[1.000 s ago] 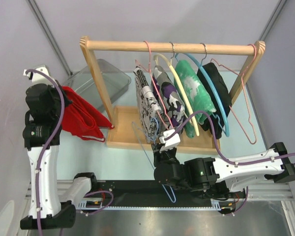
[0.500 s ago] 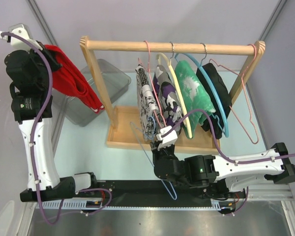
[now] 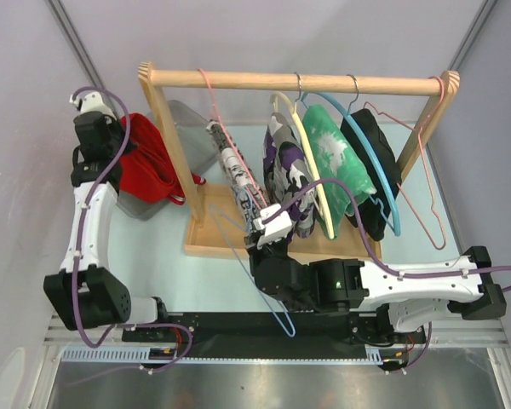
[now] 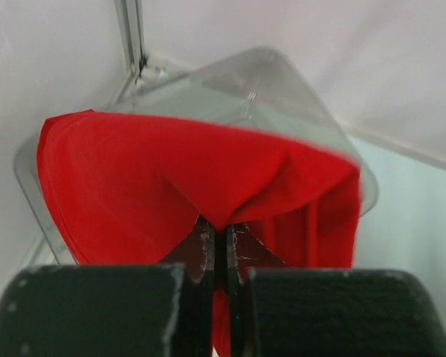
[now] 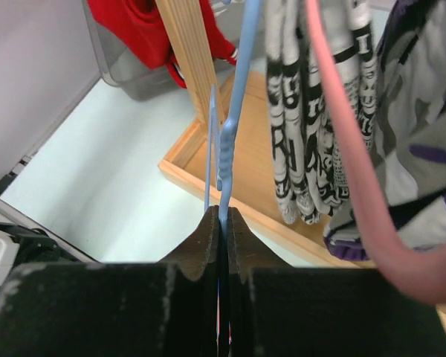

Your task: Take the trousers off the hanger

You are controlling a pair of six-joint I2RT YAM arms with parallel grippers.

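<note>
Since half a second ago the left arm has dropped from its raised pose and the red trousers (image 3: 146, 166) now hang low over the clear bin (image 4: 282, 82) at the far left. The pink hanger (image 3: 228, 132) with the black-and-white patterned garment (image 3: 238, 181) has also slid left along the rail.

Nearest, the right arm is held well above the table (image 3: 157, 264), reaching left. The right gripper (image 5: 220, 217) has its jaws pressed together on the thin wire of the blue hanger (image 5: 228, 141), which carries no garment and slants from in front of the rack's wooden base (image 3: 211, 243) back toward the arm bases. In the right wrist view the patterned garment hangs just right of that wire.

Farther back, the wooden rail (image 3: 324, 83) carries, from left to right, the patterned garment, a purple camouflage garment (image 3: 288, 170), a green one (image 3: 336, 162) and a black one (image 3: 370, 158). A bare pink hanger (image 3: 426, 196) hangs at the right end.

At the far left, beyond the rack's left post, the left gripper (image 4: 217, 232) is clamped on a fold of the red trousers. The cloth drapes from its fingertips (image 4: 205, 242) over the bin's opening, clear of any hanger; whether it touches the bin's floor cannot be told.
</note>
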